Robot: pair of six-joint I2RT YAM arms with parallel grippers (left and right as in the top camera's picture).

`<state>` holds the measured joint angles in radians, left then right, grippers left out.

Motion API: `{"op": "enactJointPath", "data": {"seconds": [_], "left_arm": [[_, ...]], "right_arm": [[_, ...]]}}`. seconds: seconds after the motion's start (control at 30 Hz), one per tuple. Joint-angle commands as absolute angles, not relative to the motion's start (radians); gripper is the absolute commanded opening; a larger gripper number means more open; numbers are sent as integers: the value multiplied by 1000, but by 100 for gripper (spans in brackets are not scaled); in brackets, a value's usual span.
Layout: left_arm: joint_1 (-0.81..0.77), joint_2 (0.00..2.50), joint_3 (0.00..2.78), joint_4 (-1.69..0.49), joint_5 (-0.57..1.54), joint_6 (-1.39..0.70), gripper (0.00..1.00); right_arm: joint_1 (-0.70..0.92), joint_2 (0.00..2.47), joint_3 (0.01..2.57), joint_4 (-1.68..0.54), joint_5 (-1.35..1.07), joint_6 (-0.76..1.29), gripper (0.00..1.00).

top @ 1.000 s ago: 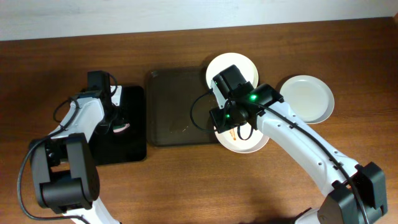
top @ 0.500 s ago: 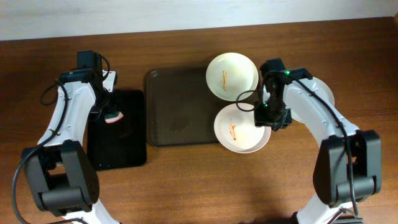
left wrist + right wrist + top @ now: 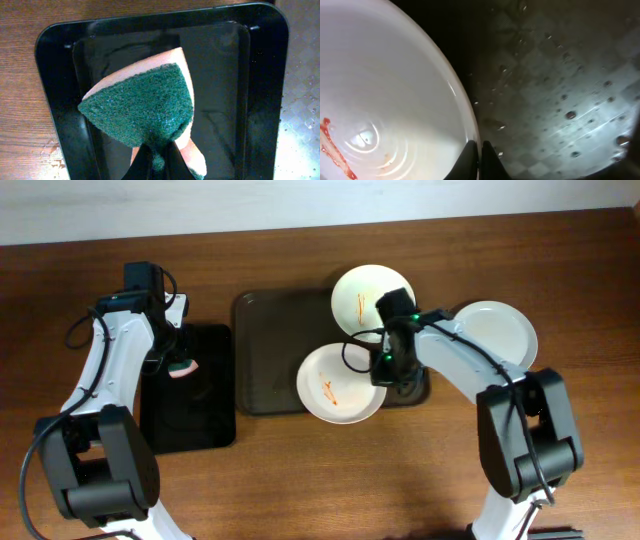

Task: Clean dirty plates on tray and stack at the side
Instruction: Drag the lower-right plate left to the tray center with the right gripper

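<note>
Right pincer (image 3: 479,148) is clenching the 3 o'clock rim of the sauce-streaked round white plate (image 3: 335,385), which is overhanging the 6 o'clock rim of the dark textured rectangular tray (image 3: 270,340); left pincer (image 3: 159,157), gripping the green-and-pink sponge (image 3: 145,107), is hovering at the plate's 9 o'clock.

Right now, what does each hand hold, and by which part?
The left hand pinches the green-and-orange sponge by one end. The right hand pinches the sauce-streaked plate by its rim.

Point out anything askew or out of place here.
The near plate, pinched at its rim by the right gripper, overhangs the tray at its front edge. The far plate juts past the back rim.
</note>
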<state>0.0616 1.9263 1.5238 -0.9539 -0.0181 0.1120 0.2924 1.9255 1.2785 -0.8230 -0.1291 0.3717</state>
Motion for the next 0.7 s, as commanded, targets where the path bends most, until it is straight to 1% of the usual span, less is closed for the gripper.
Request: {"op": "enactJointPath", "data": {"seconds": [0.0,0.03,0.1,0.13,0.17,0.2,0.23,0.27,0.3,0.37,0.43,0.47,0.5,0.53,0.57,0.6,0.67], "left_arm": [[55,1905,1534,-952,-22,129,0],[55,1905,1534,-952,-22,129,0],[55,1905,1534,-952,-22,129,0],[55,1905,1534,-952,-22,129,0],[55,1905,1534,-952,-22,129,0],[55,1905,1534,-952,-22,129,0],[55,1905,1534,-952,-22,129,0],[55,1905,1534,-951,-22,129,0],[55,1905,1534,-952,-22,129,0],[55,1905,1534,-952,-22,129,0],[55,1905,1534,-952,-22,129,0],[55,1905,1534,-952,-22,129,0],[55,1905,1534,-952,-22,129,0],[55,1905,1534,-952,-22,129,0],[54,1905,1534,-952,-22,129,0],[55,1905,1534,-952,-22,130,0],[55,1905,1534,-952,-22,130,0]], "right_arm": [[314,1933,1274,-828,-173,585,4],[314,1933,1274,-808,-241,653,9],[314,1933,1274,-751,-308,660,23],[312,1932,1275,-739,-303,629,23],[299,1932,1287,-736,-290,463,23],[277,1932,1308,-738,-213,273,25],[266,1933,1311,-724,-209,146,26],[262,1933,1310,-718,-208,33,26],[263,1938,1310,-707,-208,-4,26],[263,1966,1307,-653,-229,-1,26],[270,1985,1307,-655,-318,8,25],[276,1985,1307,-657,-313,37,17],[275,1985,1308,-667,-304,101,8],[274,1985,1308,-677,-303,199,4],[274,1985,1308,-676,-303,278,4],[275,1985,1309,-673,-280,416,4],[276,1985,1309,-672,-276,542,4]]}}
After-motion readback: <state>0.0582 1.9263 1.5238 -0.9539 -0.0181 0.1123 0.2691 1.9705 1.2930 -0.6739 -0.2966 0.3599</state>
